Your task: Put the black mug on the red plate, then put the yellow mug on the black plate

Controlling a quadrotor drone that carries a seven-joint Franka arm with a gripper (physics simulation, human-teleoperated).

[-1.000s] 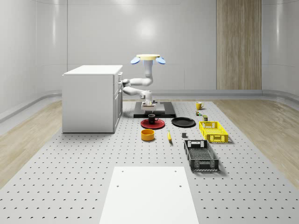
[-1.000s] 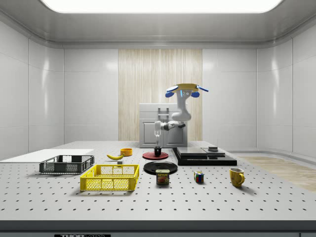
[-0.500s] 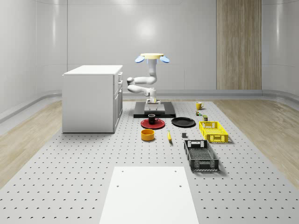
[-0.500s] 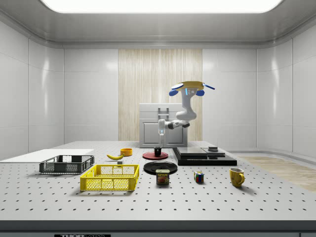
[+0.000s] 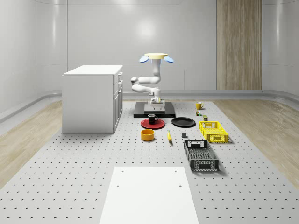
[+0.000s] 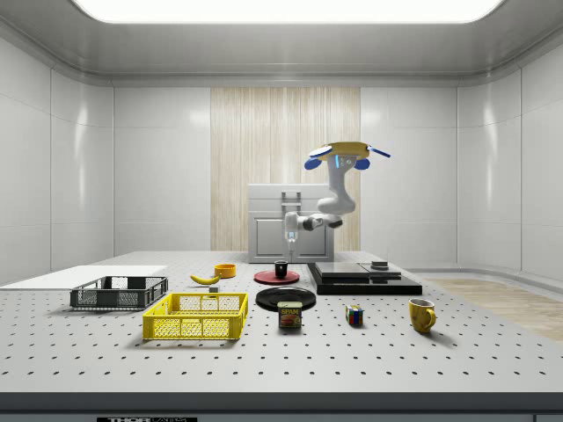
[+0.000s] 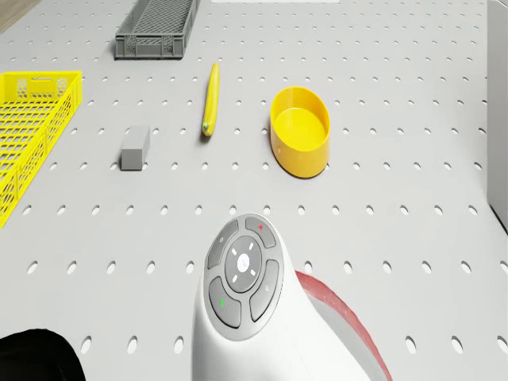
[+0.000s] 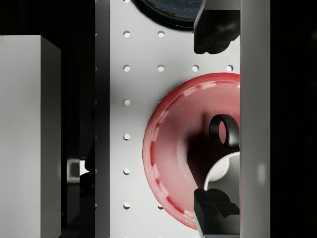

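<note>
Pincer (image 6: pixel 290 236) rose off black mug (image 6: pixel 281 269), open.

In the wrist view a dark strip hides part of the red plate (image 8: pixel 173 148) and most of the black mug (image 8: pixel 224 131); the black plate (image 8: pixel 168 11) is cut by the edge

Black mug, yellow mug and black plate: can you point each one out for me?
black mug (image 5: pixel 151 118): whole-scene view, on its side wall, standing on the red plate.
yellow mug (image 6: pixel 421 314): side view, on its body.
black plate (image 5: pixel 183 122): whole-scene view, on its flat middle.
</note>
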